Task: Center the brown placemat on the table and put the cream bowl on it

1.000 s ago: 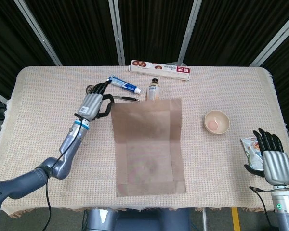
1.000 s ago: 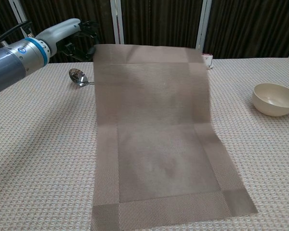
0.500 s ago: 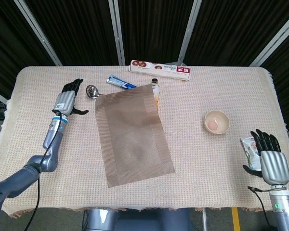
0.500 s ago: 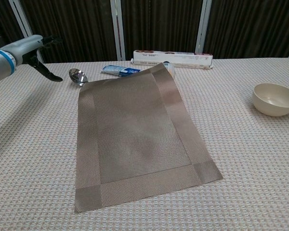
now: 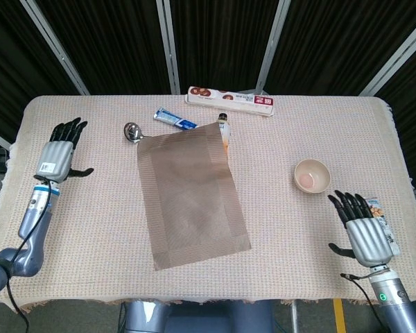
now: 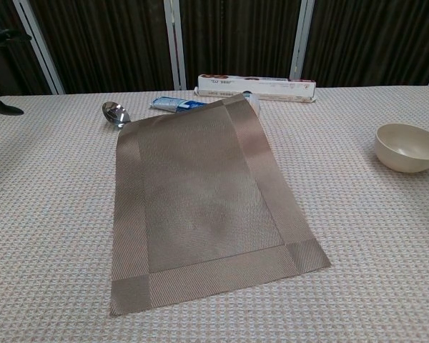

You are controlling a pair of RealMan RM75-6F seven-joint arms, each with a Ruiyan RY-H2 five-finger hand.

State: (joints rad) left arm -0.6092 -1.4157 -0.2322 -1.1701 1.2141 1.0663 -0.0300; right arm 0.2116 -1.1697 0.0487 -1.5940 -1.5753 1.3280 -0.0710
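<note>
Brown placemat [image 5: 193, 197] flat on surface [image 5: 312, 125], slightly skewed. Cream bowl [image 5: 312, 175] well right of it. Left hand [image 5: 57, 154] released, empty, fingers spread; right hand [image 5: 362, 230] likewise.

Bare tablecloth [image 5: 90, 229] runs along both long sides of the brown placemat [image 5: 191, 196]. Right of the placemat, open cloth reaches the cream bowl [image 5: 312, 175], which stands alone. Behind the placemat's far edge crowd a spoon [image 5: 132, 131], a toothpaste tube [image 5: 174, 118], a small bottle [image 5: 224, 127] touching its corner, and a long box [image 5: 229, 101]. A snack packet [image 5: 380, 216] lies near the bowl, beside the right robot hand [image 5: 362, 231].
</note>
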